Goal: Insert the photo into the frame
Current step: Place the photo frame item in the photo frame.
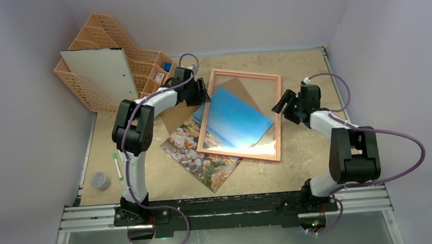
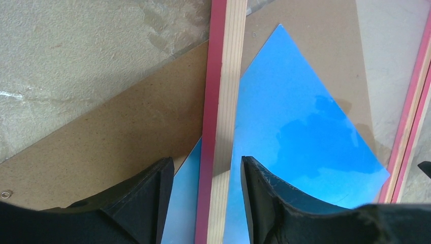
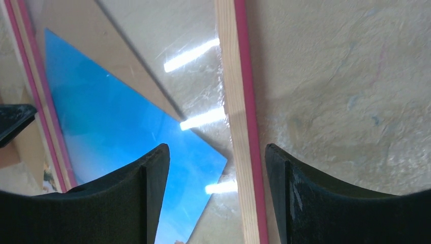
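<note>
The frame [image 1: 243, 74] lies flat on the table, its pink-edged pale wood rails around a clear pane. The photo [image 1: 196, 152] lies skewed beneath it: blue sky shows through the pane and the rocky coast sticks out at the lower left. A brown backing board [image 1: 173, 118] lies under the photo. My left gripper [image 1: 203, 93] is open astride the frame's left rail [image 2: 223, 76], with a gap on each side [image 2: 207, 160]. My right gripper [image 1: 281, 103] is open astride the right rail [image 3: 236, 76], touching nothing [image 3: 216, 147].
An orange desk organiser [image 1: 102, 44] stands at the back left with a white board [image 1: 98, 73] leaning on it. A green pen [image 1: 117, 165] and a small grey round thing [image 1: 100, 180] lie near the left edge. Walls close in left, right and behind.
</note>
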`<state>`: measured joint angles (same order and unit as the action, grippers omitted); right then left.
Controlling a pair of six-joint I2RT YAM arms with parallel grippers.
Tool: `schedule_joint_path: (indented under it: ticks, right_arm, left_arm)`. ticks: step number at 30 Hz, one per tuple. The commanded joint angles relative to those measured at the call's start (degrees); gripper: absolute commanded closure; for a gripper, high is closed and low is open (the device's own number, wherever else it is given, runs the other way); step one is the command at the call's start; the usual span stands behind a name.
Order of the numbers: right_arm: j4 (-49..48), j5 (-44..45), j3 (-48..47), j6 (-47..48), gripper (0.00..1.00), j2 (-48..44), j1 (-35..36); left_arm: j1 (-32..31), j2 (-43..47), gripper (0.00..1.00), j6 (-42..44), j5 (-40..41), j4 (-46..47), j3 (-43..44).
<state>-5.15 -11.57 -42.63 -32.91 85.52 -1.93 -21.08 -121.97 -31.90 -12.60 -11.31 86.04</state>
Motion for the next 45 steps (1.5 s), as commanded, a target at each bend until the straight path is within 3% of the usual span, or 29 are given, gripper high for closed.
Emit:
schedule_joint_path:
  ticks: [1, 16, 28, 39, 45]
  right_arm:
    - [-0.01, 5.64, -4.02, 1.91, 0.29, 3.12, -0.03]
    - [-2.55, -2.02, -4.54, 3.21, 0.34, 9.88, 0.00]
    - [-5.28, -2.27, -5.08, 0.09, 0.39, 7.01, -0.09]
    - [-7.52, 10.37, -2.33, -5.89, 0.38, 2.93, -1.24]
    - [-6.65, 15.67, -1.14, -6.21, 0.36, 1.82, -2.10]
  left_arm:
    - [0.06, -0.10, 0.46, 0.74, -0.85, -0.64, 1.68]
    - [-0.01, -2.27, 0.47, -1.52, -12.56, 3.42, 0.76]
    - [-3.06, 0.77, 0.48, -2.28, -20.41, 8.44, -1.75]
    - [-9.26, -0.63, 0.48, -6.88, -15.05, 13.21, -1.28]
    - [-9.77, -0.98, 0.44, -3.48, -6.24, 4.84, 0.71]
